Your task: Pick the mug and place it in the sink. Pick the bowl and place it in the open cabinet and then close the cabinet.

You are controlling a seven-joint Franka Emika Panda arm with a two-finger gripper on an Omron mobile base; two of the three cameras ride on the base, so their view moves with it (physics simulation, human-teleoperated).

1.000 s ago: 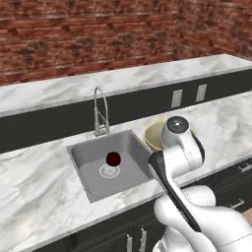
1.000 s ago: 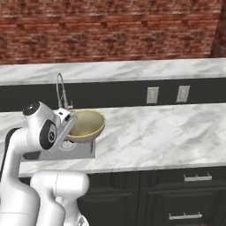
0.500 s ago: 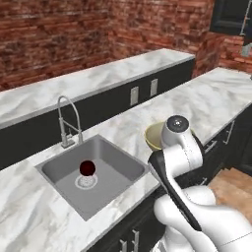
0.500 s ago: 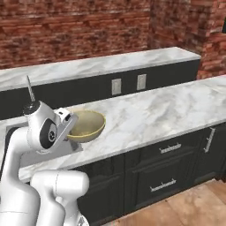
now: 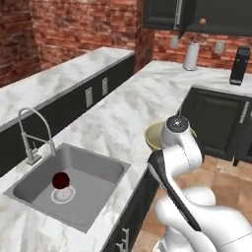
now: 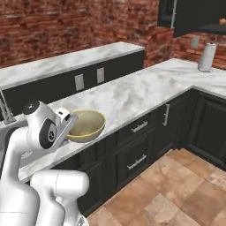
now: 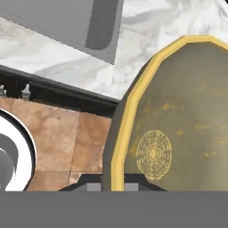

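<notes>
Bowl point(image 6: 86, 125): end effector point(image 7: 111, 181) is clamping its rim above the surface point(image 6: 128, 95). Mug point(image 5: 60, 180): sitting in the sink point(image 5: 93, 170).

Red brick wall point(image 5: 74, 24) runs behind an L-shaped white marble desk point(image 6: 132, 95). Black base cabinets point(image 6: 141, 145) with silver bar handles sit below it. Floor point(image 6: 176, 190) is terracotta tile. Grey outlet plates point(image 6: 79, 82) on the dark backsplash. White cylinder point(image 5: 191, 56) and black box point(image 5: 239, 65) stand on the far desk.
</notes>
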